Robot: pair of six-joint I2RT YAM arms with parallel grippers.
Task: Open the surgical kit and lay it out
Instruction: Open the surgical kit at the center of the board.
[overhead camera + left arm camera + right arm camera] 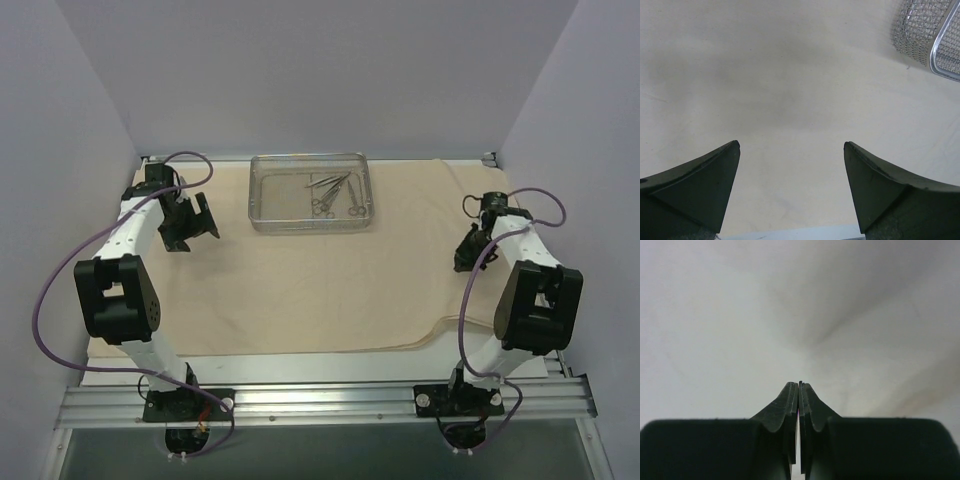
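The beige cloth wrap [300, 280] lies spread flat as a sheet over most of the table. The metal mesh rectangular tray [262, 195] stands on it at the back middle, with several slim metal scissors and forceps [335, 193] lying inside. My left gripper [198, 228] is open and empty, hovering over the cloth left of the tray; the tray's mesh corner [932, 35] shows in the left wrist view, above my open gripper [791, 146]. My right gripper [463, 258] is shut and empty over the cloth's right side; the right wrist view shows the closed gripper [798, 385] above bare cloth [740, 315].
Grey enclosure walls [60, 150] close in the left, back and right sides. The cloth's front right corner [440, 330] curves back, leaving bare white table near the right arm's base. A metal rail [320, 400] runs along the front edge.
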